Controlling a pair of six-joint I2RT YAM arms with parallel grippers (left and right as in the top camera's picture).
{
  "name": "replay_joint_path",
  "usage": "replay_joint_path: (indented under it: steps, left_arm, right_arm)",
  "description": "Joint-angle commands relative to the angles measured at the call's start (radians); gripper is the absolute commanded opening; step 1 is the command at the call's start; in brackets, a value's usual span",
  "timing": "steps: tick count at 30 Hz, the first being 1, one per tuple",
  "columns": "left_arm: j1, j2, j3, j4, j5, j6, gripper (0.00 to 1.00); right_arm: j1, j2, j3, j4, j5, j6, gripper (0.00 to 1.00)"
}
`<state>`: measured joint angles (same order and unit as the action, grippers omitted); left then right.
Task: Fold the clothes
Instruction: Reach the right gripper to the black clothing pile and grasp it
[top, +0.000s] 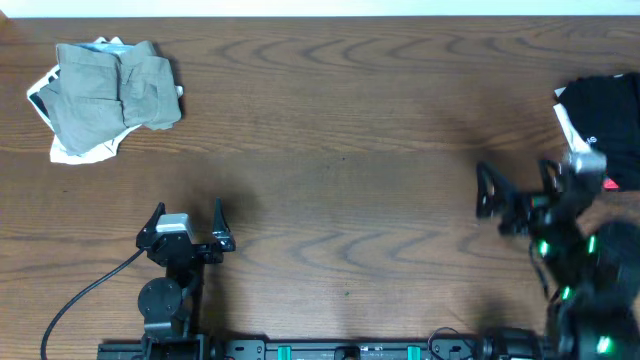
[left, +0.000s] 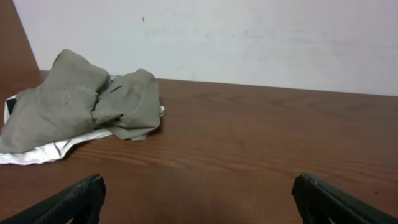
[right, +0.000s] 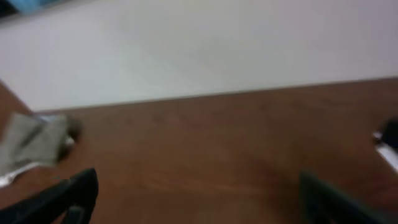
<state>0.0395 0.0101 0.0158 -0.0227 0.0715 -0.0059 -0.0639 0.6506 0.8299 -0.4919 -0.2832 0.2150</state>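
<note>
A khaki-grey garment (top: 115, 90) lies crumpled on a white printed one (top: 75, 148) at the table's far left; both show in the left wrist view (left: 81, 102), and blurred in the right wrist view (right: 34, 140). A black shirt (top: 605, 115) with a small white mark lies folded at the far right edge, partly out of frame. My left gripper (top: 188, 218) is open and empty near the front left, its fingertips wide apart (left: 199, 199). My right gripper (top: 518, 185) is open and empty just left of the black shirt; its view (right: 199, 193) is blurred.
The brown wooden table (top: 340, 150) spans the view, with a white wall behind it (left: 249, 37). A black cable (top: 85, 295) runs from the left arm to the front edge.
</note>
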Motion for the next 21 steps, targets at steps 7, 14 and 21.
replay_joint_path:
  steps: [7, 14, 21]
  left_arm:
    - [0.005, -0.006, -0.012, -0.040, 0.015, 0.010, 0.98]
    - [0.005, -0.006, -0.012, -0.040, 0.015, 0.010, 0.98]
    - [0.005, -0.006, -0.012, -0.040, 0.015, 0.010, 0.98]
  right_arm:
    - [-0.190, 0.563, 0.551, -0.329, 0.047, -0.126, 0.99]
    - [-0.295, 0.737, 0.647, -0.380, 0.081, -0.120, 0.99]
    - [-0.422, 0.863, 0.647, -0.342, 0.257, -0.084, 0.99]
